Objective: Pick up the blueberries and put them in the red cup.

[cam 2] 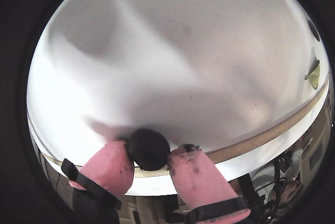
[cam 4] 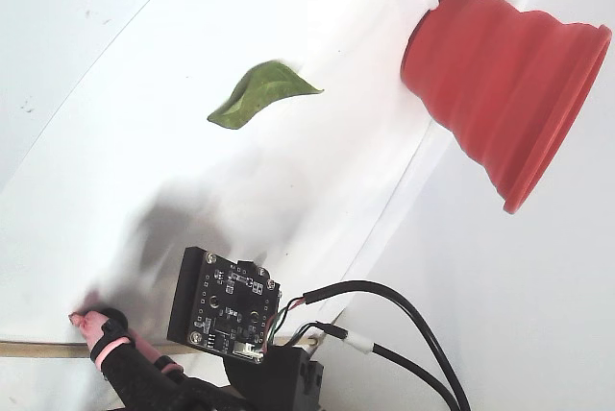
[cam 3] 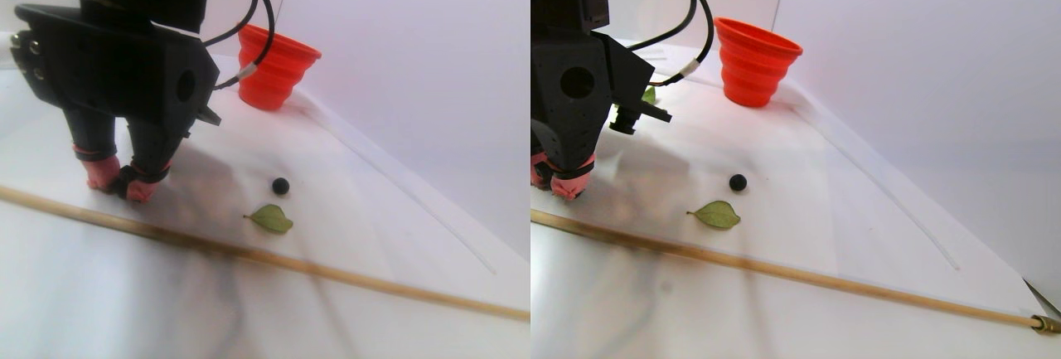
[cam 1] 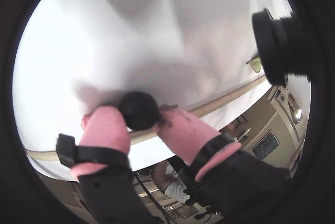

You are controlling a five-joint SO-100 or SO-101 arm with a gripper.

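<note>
Round, matte blue-black blueberry (cam 2: pixel 148 149), no long axis, clamped between pink-tipped gripper (cam 2: pixel 150 157) fingers, far from red cup (cam 3: pixel 275 69).

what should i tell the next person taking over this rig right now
Gripper: shut on a blueberry, low at the white table near the wooden strip.
Red cup: upright at the far end in the stereo pair view; its inside is not visible.
Loose blueberry: on the table beside a green leaf.
Left: carry the held berry to the cup, release, then fetch the loose one.
</note>
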